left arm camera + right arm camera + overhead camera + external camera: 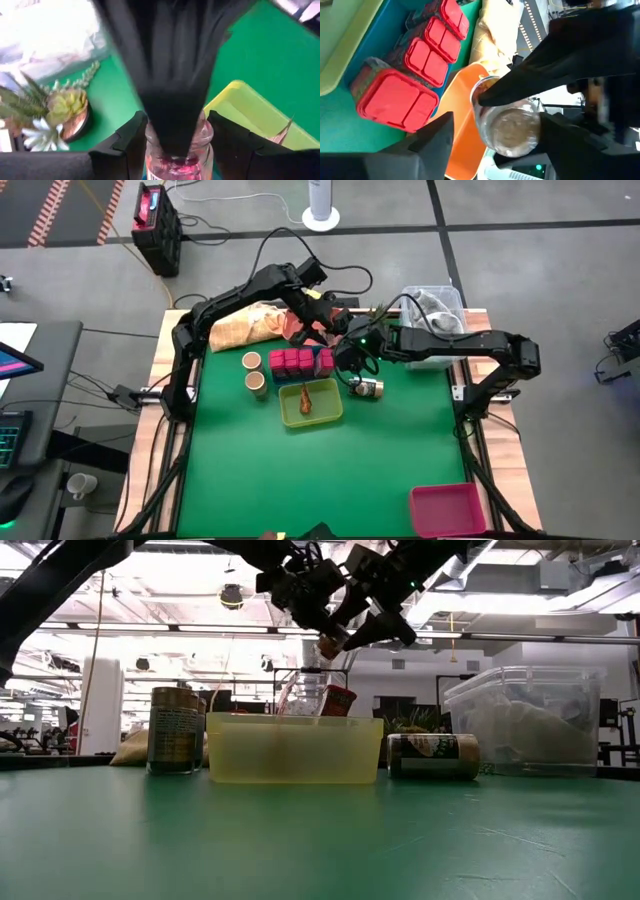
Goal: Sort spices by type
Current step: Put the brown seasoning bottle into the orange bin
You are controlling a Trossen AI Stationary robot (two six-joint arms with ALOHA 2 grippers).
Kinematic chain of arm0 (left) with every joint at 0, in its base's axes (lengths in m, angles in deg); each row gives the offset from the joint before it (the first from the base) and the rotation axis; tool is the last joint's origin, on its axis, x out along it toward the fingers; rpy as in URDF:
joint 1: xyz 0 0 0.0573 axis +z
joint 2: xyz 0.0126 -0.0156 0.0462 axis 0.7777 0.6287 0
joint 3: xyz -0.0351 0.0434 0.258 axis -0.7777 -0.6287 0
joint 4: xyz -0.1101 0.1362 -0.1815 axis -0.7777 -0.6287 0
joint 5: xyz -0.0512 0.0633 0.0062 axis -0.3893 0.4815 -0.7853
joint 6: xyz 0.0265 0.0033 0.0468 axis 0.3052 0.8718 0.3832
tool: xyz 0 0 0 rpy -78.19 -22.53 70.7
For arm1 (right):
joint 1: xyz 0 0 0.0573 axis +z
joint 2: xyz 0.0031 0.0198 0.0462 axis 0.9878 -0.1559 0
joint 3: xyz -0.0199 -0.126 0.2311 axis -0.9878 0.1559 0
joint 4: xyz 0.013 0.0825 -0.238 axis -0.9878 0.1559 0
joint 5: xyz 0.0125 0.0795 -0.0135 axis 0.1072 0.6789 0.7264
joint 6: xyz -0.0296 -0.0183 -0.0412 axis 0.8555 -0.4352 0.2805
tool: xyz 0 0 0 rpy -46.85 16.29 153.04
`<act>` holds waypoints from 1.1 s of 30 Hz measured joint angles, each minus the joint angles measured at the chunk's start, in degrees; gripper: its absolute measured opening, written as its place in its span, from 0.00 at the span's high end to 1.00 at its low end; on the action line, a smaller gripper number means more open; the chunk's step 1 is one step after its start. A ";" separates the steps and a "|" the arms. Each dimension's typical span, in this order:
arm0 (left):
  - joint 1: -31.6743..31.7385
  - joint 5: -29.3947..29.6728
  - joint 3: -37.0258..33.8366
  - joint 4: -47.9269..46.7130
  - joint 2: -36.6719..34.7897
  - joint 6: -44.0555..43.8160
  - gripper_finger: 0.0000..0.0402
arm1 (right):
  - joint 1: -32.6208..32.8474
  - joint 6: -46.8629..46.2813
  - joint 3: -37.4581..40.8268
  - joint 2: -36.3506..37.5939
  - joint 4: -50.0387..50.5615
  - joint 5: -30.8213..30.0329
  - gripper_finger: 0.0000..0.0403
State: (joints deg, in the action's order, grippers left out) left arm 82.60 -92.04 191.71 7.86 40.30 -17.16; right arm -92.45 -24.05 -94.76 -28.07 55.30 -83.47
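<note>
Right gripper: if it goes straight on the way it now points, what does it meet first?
Most likely the glass jar. It sits straight ahead of the right gripper, in line with the gap between its fingers, and the left gripper holds it. How near it is cannot be told.

Yellow cloth (245,325) at table's far side, small spiky plant (65,107) nr it, clear plastic bin (435,302) far right, pink tray (447,510) near-right corner.

both arms reach in over the table's far middle, wrists nearly meeting above it. the left gripper (300,323) is part open around the glass jar, while the right gripper (352,352) has its fingers (432,137) parted.
</note>
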 joint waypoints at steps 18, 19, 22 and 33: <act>-0.85 -1.44 0.10 1.81 -0.09 -0.07 0.56 | 0.04 2.39 0.07 -0.12 -1.44 -0.38 0.33; -0.85 -1.44 0.09 1.82 -0.09 -0.10 0.56 | 0.04 2.39 0.07 -0.12 -1.44 -0.37 0.36; -0.85 -1.50 0.06 1.69 -0.09 -0.17 0.56 | 0.04 2.43 0.07 -0.12 -1.19 -0.32 0.46; -1.55 1.10 -0.01 4.63 -0.09 -8.74 0.39 | 0.04 0.54 0.05 -0.07 1.68 -0.57 0.52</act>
State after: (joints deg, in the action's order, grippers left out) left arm 81.05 -90.94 191.70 12.50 40.21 -25.89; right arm -92.41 -23.52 -94.71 -28.14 56.98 -84.04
